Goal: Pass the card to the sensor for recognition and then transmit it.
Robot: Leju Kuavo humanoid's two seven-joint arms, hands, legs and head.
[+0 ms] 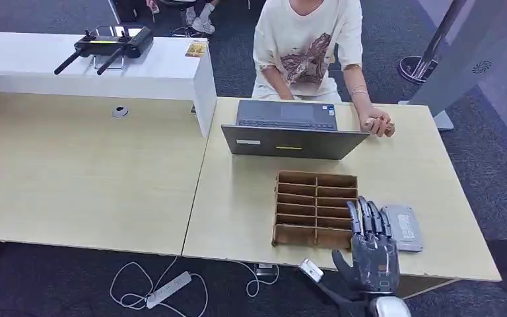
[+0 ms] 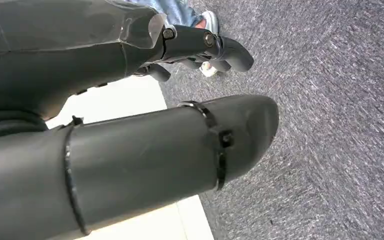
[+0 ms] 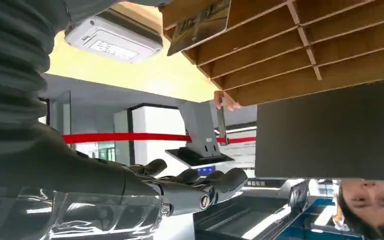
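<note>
A dark, shiny card sticks out of a near corner compartment of the wooden slotted box. Beside the box lies the flat grey sensor, label side up. My right hand hovers at the table's front edge between box and sensor, its fingers stretched out and apart with nothing in them. Its fingertips overlap the box's right front corner in the head view and hide the card there. My left hand hangs beside the table over grey carpet, holding nothing.
A person sits across the table behind an open laptop, one hand resting on the tabletop. A white counter with a black controller stands at the back left. Cables and a power strip lie on the floor in front.
</note>
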